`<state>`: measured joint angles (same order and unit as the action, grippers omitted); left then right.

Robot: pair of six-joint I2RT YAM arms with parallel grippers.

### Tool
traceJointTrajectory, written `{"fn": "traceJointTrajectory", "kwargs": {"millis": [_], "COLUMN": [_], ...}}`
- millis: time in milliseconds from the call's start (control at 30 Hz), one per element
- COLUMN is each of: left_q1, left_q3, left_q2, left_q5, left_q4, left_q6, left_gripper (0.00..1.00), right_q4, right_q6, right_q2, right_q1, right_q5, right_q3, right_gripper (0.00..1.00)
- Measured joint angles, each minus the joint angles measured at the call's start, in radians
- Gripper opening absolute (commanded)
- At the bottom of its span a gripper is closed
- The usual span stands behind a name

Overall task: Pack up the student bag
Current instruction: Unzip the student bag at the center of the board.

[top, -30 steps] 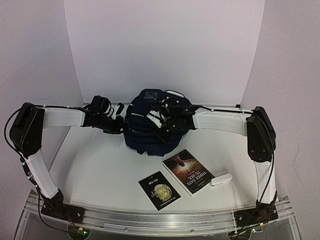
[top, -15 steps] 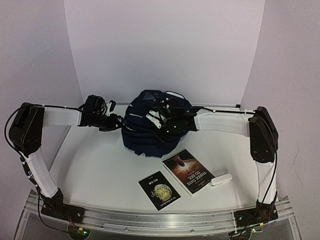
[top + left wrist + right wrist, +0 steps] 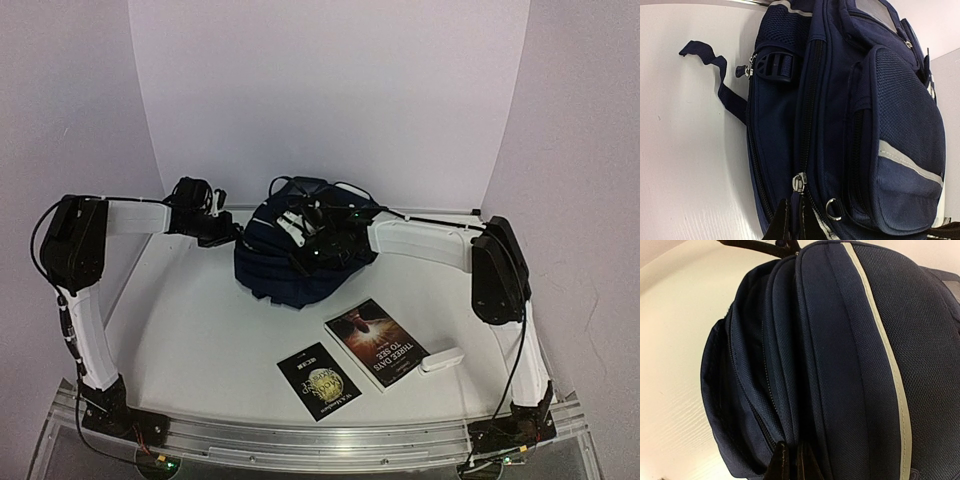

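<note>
Two books and a little white box (image 3: pixel 441 359) lie out on the table (image 3: pixel 190 340), near its front edge and toward the right. The big book (image 3: pixel 377 342) and the small black book (image 3: pixel 318 380) are side by side, and the box sits just beside the big book. None of them is in the bag, so the packing looks like it has hardly begun.

The student bag (image 3: pixel 295 255) sits at the middle of the table's back edge. Both arms reach in to it. The left end effector (image 3: pixel 796 225) is at the bag's left side, pinched tight on a bit of the bag just under a silver zip pull (image 3: pixel 799 182). The right end effector (image 3: pixel 790 462) is on top of the bag, clenched on a fold of its blue cloth by a zip line.

The long zip in the left wrist view looks closed. I think the bag must be opened first. Then each thing has to go inside.
</note>
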<state>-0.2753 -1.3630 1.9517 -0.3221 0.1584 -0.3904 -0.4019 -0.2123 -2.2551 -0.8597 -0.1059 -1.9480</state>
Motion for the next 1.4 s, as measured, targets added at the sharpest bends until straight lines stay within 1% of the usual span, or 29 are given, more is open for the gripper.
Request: {"fn": "traceJointTrajectory", "kwargs": {"millis": [167,433,533,600,767,833,1000,1300,1400], "left_q1": [0.02,0.074,0.091,0.095,0.095,0.092,0.085,0.082,0.079], "left_q3": [-0.051,-0.091,-0.093,-0.077,0.039,0.068,0.049,-0.161,-0.209], "left_q2": [0.063,0.135,0.145,0.143,0.118,0.104,0.114,0.29,0.317], "left_q5": [-0.065,-0.27,-0.354,-0.407,-0.519,-0.548,-0.569,-0.609,-0.591], "left_q4": [0.016,-0.031,-0.067,-0.104,-0.238,-0.266,-0.279,-0.29,-0.282], "left_q6": [-0.002,0.02,0.042,0.061,0.095,0.098,0.097,0.049,0.042], "left_gripper": [0.0,0.0,0.0,0.0,0.0,0.0,0.0,0.0,0.01], "right_q4": [0.013,0.04,0.06,0.072,0.052,0.054,0.101,0.123,0.119], "right_q6": [-0.006,-0.012,-0.023,-0.033,-0.074,-0.106,-0.187,-0.249,-0.253], "right_q2": [0.0,0.0,0.02,0.051,0.131,0.158,0.206,0.23,0.233], "right_q1": [0.0,0.0,0.002,0.01,0.052,0.068,0.081,0.112,0.121], "right_q5": [0.003,0.005,0.011,0.012,0.004,0.0,0.0,-0.015,-0.019], "right_q3": [0.012,0.043,0.083,0.128,0.226,0.269,0.345,0.391,0.391], "right_gripper": [0.0,0.0,0.0,0.0,0.0,0.0,0.0,0.0,0.0]}}
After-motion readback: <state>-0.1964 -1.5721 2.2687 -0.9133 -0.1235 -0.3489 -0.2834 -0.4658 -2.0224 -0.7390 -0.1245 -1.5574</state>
